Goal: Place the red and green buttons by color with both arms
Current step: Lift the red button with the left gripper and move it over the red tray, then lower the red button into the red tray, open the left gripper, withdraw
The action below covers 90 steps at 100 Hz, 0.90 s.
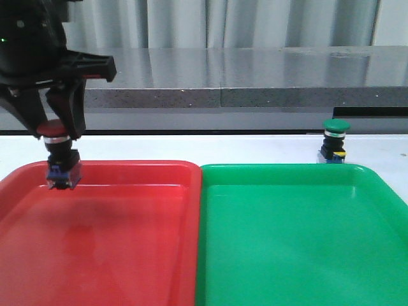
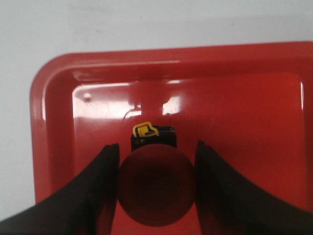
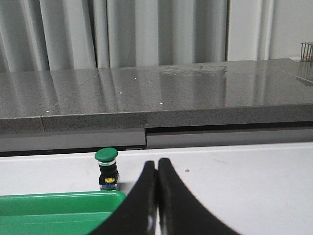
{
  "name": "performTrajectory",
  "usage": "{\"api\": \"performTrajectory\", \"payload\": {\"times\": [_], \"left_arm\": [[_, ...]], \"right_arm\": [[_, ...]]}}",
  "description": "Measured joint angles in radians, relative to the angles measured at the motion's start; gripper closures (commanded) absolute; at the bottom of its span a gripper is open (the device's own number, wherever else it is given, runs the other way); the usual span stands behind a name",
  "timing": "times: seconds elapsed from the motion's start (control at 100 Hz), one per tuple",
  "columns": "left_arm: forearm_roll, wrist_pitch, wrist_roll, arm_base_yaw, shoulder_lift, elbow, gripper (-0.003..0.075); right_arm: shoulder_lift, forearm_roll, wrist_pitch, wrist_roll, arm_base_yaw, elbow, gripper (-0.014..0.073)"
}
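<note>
Red button (image 1: 58, 153) — clamped by left gripper (image 1: 56, 131) above red tray (image 1: 127, 217), ready for release; green button (image 1: 334, 140) stands behind green tray (image 1: 299, 236) — right gripper (image 3: 157, 196) closed, empty.

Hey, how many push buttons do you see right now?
2. The red button is gripped in the left hand above the red tray. The green button stands on the table behind the green tray.
</note>
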Motion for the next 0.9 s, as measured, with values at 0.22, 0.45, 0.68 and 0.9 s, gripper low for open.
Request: {"api": "performTrajectory", "payload": {"times": [0.22, 0.45, 0.68, 0.9], "left_arm": [[-0.032, -0.04, -0.018, -0.009, -0.001, 0.077, 0.066], [-0.034, -0.013, -0.018, -0.009, -0.002, 0.081, 0.0657], [-0.036, 0.015, -0.006, -0.009, 0.017, 0.081, 0.0657], [-0.052, 0.025, 0.0, -0.009, 0.038, 0.081, 0.0554]], "right_arm": [[0.0, 0.0, 0.0, 0.0, 0.0, 0.0, 0.0658], [0.0, 0.0, 0.0, 0.0, 0.0, 0.0, 0.0658], [0.0, 0.0, 0.0, -0.002, 0.0, 0.0, 0.0658], [0.0, 0.0, 0.0, -0.002, 0.0, 0.0, 0.0658]]}}
